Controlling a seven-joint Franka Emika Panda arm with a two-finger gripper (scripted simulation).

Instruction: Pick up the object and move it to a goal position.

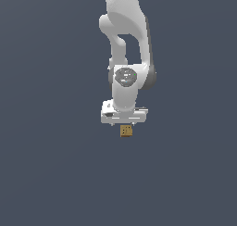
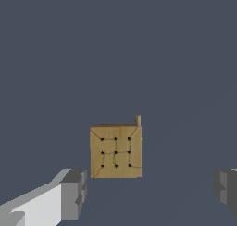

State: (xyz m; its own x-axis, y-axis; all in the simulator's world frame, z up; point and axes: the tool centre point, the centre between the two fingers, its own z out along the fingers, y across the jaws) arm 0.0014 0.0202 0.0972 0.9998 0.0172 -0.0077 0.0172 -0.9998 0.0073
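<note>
The object is a small tan-brown cube (image 1: 126, 131) with faint markings, sitting just under the white gripper hand in the exterior view. In the wrist view the cube (image 2: 115, 151) shows a face with dark dots and thin lines. My gripper (image 1: 125, 124) points down right above it. In the wrist view the gripper (image 2: 149, 192) is open. One grey fingertip (image 2: 73, 192) and the other (image 2: 226, 187) stand far apart, and the gap is much wider than the cube. The cube lies beyond the fingertips and touches neither of them. The gripper holds nothing.
A plain dark grey-blue surface (image 1: 55, 165) fills both views. The white arm (image 1: 125, 44) rises above the gripper at the upper middle of the exterior view. No other object or goal marker shows.
</note>
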